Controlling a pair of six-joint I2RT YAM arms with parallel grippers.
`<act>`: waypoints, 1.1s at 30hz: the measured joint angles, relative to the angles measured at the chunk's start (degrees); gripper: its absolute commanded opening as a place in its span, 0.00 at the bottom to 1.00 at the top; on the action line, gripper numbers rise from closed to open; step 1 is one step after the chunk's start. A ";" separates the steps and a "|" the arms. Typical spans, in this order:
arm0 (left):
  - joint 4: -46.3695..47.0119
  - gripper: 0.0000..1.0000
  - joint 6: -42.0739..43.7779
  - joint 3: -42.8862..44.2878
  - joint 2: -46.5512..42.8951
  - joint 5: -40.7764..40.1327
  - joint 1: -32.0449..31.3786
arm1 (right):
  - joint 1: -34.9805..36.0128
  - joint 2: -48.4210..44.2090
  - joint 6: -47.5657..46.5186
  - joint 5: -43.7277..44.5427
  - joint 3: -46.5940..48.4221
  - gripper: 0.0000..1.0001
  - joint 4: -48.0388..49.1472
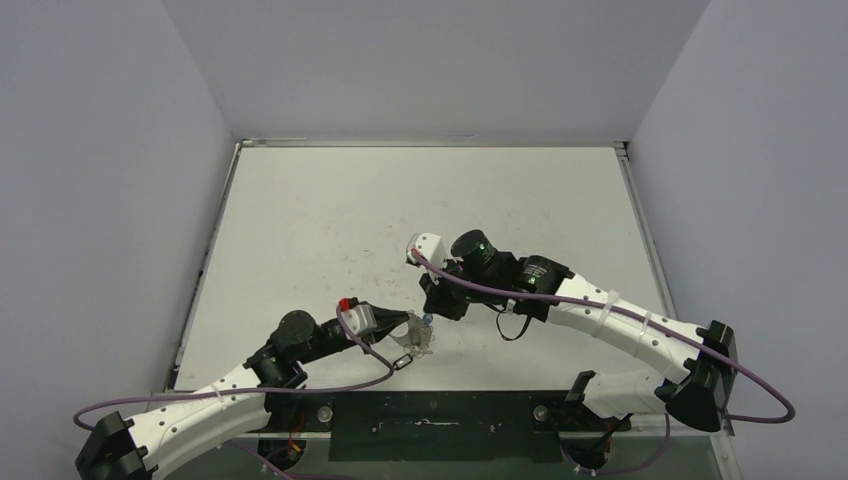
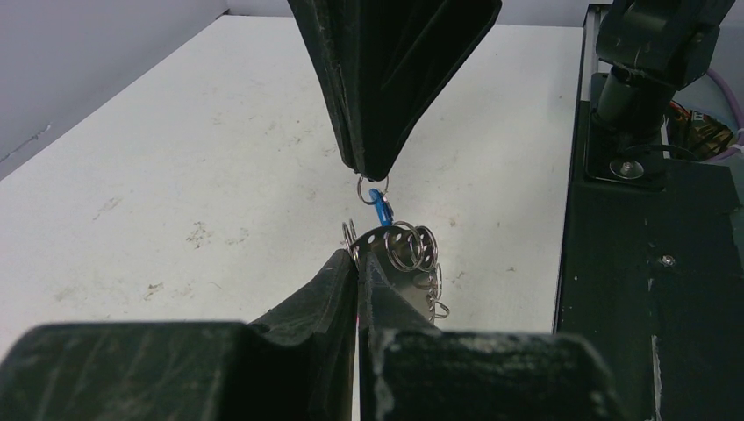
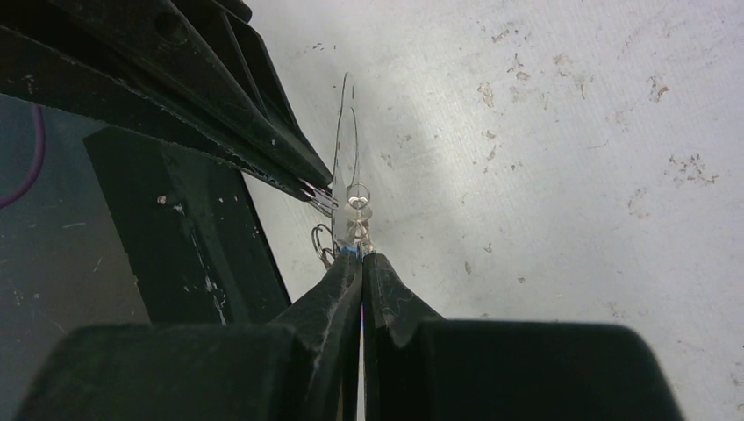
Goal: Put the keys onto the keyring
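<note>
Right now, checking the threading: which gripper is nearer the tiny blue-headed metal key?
Right. The right gripper pinches the blue-headed key; the left gripper clamps the pale grey ring plate beside it.

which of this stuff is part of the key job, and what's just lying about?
Job:
- keyring, gripped in the left claw
- blue-headed key, gripped in the right claw, just above the keyring's rim

Not the job:
- purple cable
- black mounting plate
- table
</note>
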 measured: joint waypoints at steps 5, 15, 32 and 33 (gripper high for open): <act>1.31 0.00 -1.25 -0.09 0.00 -0.13 0.00 | 0.35 0.24 -0.33 0.28 0.17 0.00 0.00; 5.51 0.00 -2.86 -1.60 0.04 -1.01 0.00 | 0.37 0.72 -0.35 0.20 0.17 0.00 0.00; 5.60 0.00 -2.99 -1.60 0.70 -1.09 0.00 | 2.73 0.72 -0.35 -0.22 2.05 0.00 0.17; 5.60 0.00 -2.99 -1.60 0.76 -1.09 0.00 | 2.95 0.72 -0.35 -0.22 2.19 0.00 0.24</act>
